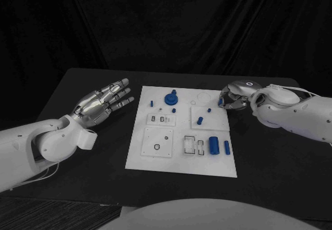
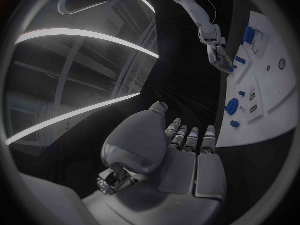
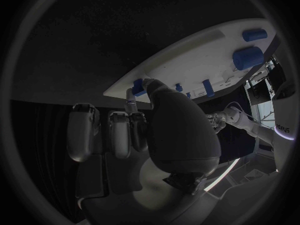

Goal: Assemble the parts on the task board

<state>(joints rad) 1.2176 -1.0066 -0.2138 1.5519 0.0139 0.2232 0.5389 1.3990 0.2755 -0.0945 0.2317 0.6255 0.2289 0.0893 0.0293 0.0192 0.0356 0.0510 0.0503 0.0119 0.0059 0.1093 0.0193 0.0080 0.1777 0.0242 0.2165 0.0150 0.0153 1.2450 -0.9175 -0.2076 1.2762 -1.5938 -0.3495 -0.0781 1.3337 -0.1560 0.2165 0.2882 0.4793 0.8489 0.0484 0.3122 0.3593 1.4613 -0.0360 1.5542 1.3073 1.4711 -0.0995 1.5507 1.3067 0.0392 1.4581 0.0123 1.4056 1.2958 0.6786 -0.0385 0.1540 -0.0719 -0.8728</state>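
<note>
Two robot hands flank a white task board (image 1: 181, 158): left robot hand (image 1: 103, 102) spread, empty; right robot hand (image 1: 233, 98) pinching a small blue part (image 3: 137, 87) at the board's edge.

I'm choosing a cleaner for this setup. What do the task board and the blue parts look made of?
The task board looks like matte white plastic: flat, even, no glare, with sharply cut recesses. The blue parts, such as the cylinder, look like smooth moulded or printed plastic, uniform in colour; that is a guess from their look.
</note>
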